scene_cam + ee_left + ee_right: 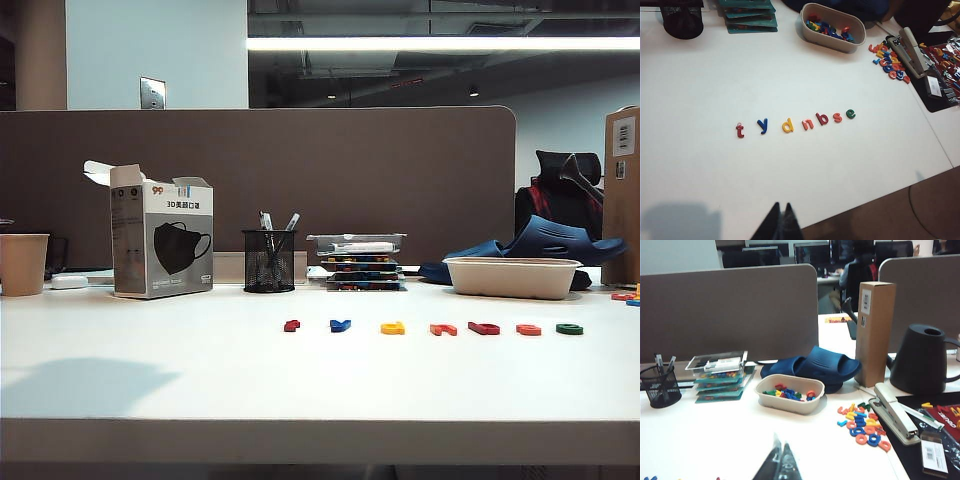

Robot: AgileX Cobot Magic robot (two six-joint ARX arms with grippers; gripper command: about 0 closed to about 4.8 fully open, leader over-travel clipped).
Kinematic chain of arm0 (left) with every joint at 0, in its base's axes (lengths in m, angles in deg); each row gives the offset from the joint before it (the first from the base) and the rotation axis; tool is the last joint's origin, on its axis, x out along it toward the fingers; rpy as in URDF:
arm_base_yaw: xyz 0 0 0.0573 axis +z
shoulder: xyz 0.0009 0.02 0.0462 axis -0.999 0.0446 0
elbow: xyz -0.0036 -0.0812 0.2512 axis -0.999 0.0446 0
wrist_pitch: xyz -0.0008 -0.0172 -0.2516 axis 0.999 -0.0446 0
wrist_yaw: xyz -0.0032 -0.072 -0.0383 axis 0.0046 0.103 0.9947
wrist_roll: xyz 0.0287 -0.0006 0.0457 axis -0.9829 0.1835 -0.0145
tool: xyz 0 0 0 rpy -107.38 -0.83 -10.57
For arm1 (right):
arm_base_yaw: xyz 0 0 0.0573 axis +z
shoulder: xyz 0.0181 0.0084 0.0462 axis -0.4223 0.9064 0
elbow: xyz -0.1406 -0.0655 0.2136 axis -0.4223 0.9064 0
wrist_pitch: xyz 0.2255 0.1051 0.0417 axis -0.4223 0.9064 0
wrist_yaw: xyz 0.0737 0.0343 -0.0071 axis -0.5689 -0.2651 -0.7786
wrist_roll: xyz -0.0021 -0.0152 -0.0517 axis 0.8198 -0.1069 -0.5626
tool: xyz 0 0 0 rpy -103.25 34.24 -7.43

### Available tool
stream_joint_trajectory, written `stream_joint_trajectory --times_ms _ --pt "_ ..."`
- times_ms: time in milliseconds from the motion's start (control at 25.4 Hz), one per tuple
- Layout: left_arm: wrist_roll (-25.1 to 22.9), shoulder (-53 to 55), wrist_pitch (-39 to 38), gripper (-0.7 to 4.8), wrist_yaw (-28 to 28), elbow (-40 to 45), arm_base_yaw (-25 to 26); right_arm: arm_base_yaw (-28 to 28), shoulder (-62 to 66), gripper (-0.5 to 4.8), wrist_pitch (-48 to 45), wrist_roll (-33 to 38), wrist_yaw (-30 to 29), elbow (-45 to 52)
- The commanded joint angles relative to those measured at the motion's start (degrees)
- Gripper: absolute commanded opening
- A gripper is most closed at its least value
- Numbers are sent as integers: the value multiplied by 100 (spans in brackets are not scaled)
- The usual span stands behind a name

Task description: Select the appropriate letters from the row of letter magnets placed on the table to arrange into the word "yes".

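Step in hand: selection, not yet begun. All 7 letter magnets lay in 1 row on the table point(150, 350), none lifted or shifted out of line.

Row, left to right in the left wrist view: 1 dark red "t" point(740, 130), 1 blue "y" point(763, 125), 1 yellow "d" point(787, 125), 1 orange "n" point(807, 123), 1 crimson "b" point(821, 119), 1 orange-red "s" point(838, 117), 1 green "e" point(851, 114). Required: 3. Surplus: 4.

The left end effector point(781, 220) hung above the near table edge, well short of the row, jaws together and holding nothing. The right end effector point(779, 460) was likewise closed and empty, off toward the tray point(790, 402) of spare letters.

Next move, as judged: open 1 end effector, descend over the "y", and pinch it flat without nudging the "t" or "d" beside it.
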Motion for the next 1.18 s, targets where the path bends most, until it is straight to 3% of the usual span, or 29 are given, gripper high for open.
stream_joint_trajectory --times_ms 39,355,1183 --pt "-4 -15 35 -5 -35 -20 0 4 243 -5 26 24 -13 -208" --pt "-4 -15 37 -5 -35 -20 2 7 1189 -5 435 24 -22 -898" --pt "-4 -13 39 -5 -37 -20 2 15 3624 -5 914 24 -1408 -2758"
